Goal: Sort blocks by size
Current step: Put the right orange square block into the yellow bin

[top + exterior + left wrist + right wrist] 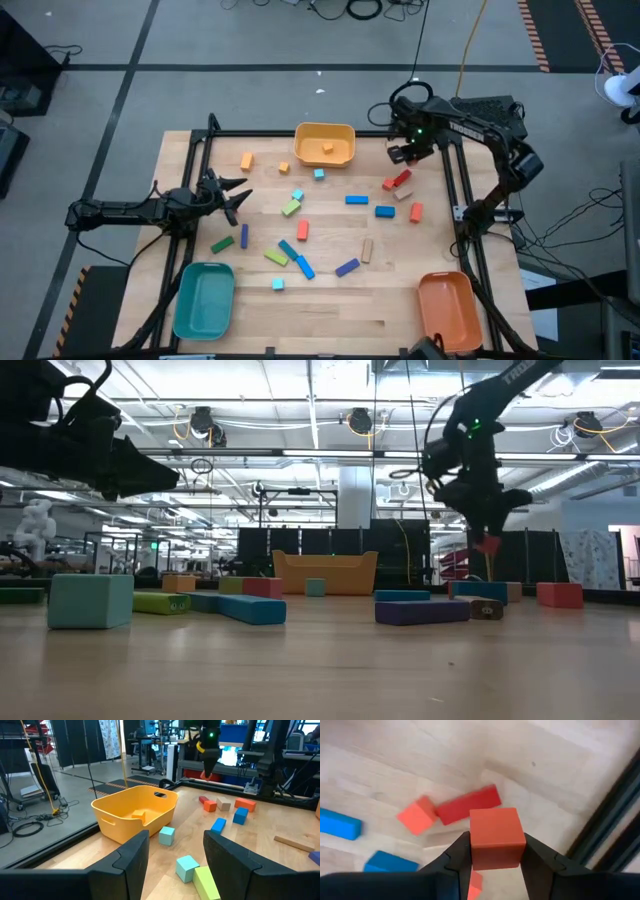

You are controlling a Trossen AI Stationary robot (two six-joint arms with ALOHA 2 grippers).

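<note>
Between the right gripper's [492, 857] fingers sits a gripped red cube [496, 838]; arm lettering looks readable; left gripper [172, 857] gapes.

teal tray [203, 298] | bottom rim cropped; orange tray [449, 310] | likewise

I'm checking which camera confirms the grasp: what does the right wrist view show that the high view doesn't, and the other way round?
Only the right wrist view shows the right claw shut on a red-orange cube, held above the table.

Only the high view shows the whole layout: the yellow tray holding an orange block, the teal tray, the orange tray, and the left claw waiting open at the table's left side.

Both show the long red bar beside a small orange-red block, and nearby blue blocks.
</note>
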